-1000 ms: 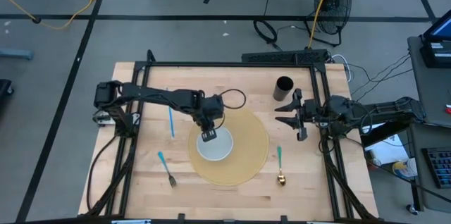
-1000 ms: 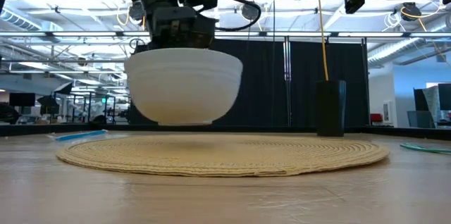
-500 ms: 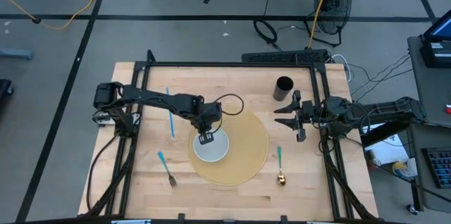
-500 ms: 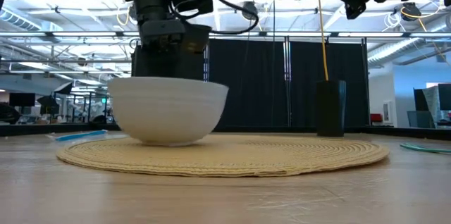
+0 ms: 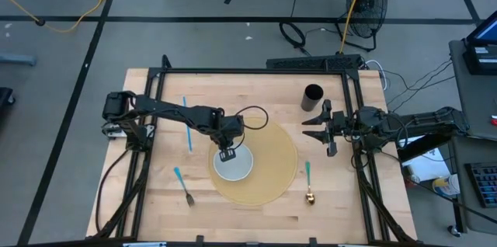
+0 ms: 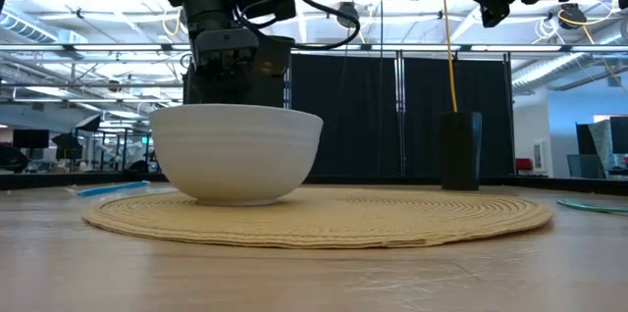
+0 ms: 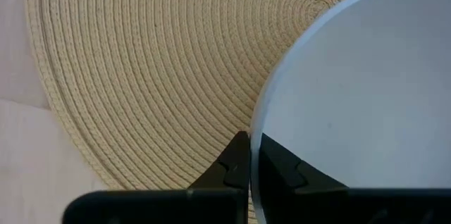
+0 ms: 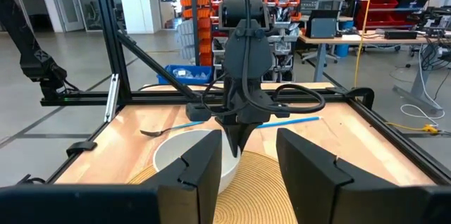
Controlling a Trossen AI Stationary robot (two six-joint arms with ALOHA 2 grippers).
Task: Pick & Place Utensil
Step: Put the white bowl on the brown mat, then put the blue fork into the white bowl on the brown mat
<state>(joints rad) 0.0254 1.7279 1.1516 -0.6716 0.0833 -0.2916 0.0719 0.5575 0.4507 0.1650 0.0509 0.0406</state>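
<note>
A white bowl (image 5: 234,165) stands upright on its base on a round woven placemat (image 5: 273,179) near the table's middle. My left gripper (image 5: 227,154) is above the bowl's far-left rim, pointing down, shut on it. My right gripper (image 5: 313,127) hovers open above the table's right side, near a black cup (image 5: 312,96), touching nothing. Lying flat on the wood are a blue-handled fork (image 5: 183,186), a thin blue utensil (image 5: 188,132) and a teal-handled gold spoon (image 5: 307,181). My left gripper (image 7: 250,143) pinches the bowl's rim (image 7: 259,122) on its far-left side, one finger inside the bowl and one outside. The fingers come from above, pointing down. The bowl (image 6: 235,155) sits upright with its base on the placemat (image 6: 392,219).
Black frame rails run along the table's left, far and right sides. The black cup stands at the far right. Bare wood lies along the near edge and between the placemat and the left rail, broken by the fork and the blue utensil.
My left gripper has moved down and slightly toward the table's left, still holding the bowl's rim. The bowl, lifted clear a second ago, now rests on the placemat. My right arm has sunk slightly.
</note>
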